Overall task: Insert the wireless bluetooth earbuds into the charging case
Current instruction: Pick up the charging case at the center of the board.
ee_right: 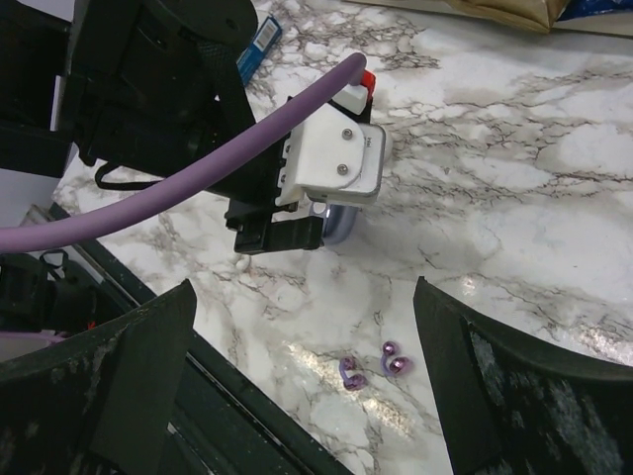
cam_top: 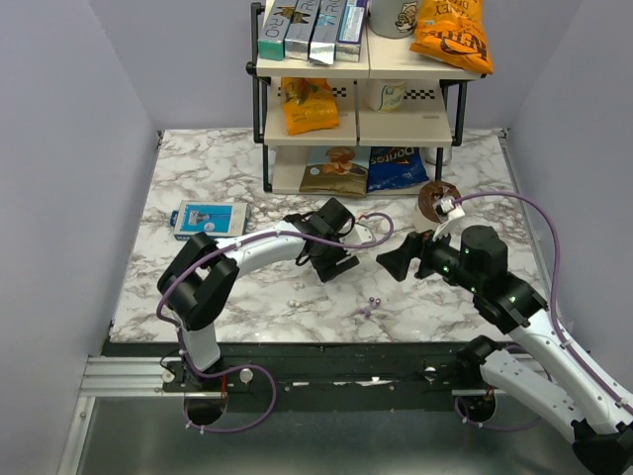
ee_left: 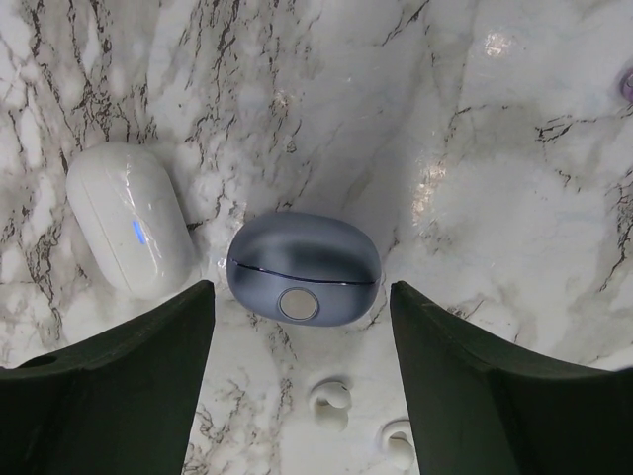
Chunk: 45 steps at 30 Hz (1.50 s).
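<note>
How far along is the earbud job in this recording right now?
Nothing is finished: both purple earbuds lie loose on the marble table, and the charging case looks shut. In hand: the open left pincer straddles the case without touching it. The right pincer hangs open and empty. Left: opening the case and seating both buds.

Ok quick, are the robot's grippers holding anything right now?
Left gripper: open, either side of the charging case, not gripping it.
Right gripper: open, empty.

Marble tbl (cam_top: 198,168) w/ case (ee_left: 303,269), earbuds (ee_right: 398,363)
</note>
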Each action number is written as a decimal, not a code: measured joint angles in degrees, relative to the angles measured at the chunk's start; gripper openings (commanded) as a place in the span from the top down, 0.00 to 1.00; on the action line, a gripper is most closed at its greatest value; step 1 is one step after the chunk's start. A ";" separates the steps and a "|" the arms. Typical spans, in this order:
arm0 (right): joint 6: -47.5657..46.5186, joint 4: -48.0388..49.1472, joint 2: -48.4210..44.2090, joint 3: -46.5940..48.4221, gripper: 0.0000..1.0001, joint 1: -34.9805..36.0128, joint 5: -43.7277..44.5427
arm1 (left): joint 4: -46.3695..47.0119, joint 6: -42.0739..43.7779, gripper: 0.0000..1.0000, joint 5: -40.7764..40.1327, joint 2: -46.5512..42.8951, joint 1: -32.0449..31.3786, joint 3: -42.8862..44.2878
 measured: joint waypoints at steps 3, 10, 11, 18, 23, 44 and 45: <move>0.00 -0.50 0.00 0.00 0.00 0.00 0.02 | -0.20 0.68 0.22 0.22 0.98 0.02 0.11; -0.04 -0.74 -0.09 0.00 0.00 0.00 0.31 | -0.50 1.36 0.23 0.59 2.45 0.02 0.35; -0.04 -0.74 -0.09 0.00 0.00 0.00 0.37 | -0.50 1.40 0.24 0.68 2.45 0.02 0.35; 0.00 -0.81 -0.35 0.00 0.00 0.00 0.48 | -0.24 1.05 0.33 1.29 2.82 0.02 0.35; 0.04 -1.03 -1.03 0.00 0.00 0.00 0.59 | 0.87 -0.96 0.35 1.36 2.80 0.07 0.09; 2.23 -1.79 -3.93 0.00 0.00 0.00 1.62 | 6.86 -26.93 0.17 -5.53 4.61 -0.33 0.42; 2.25 -1.90 -4.15 0.00 0.00 0.00 1.75 | 6.80 -27.17 0.16 -5.95 4.61 -0.37 0.37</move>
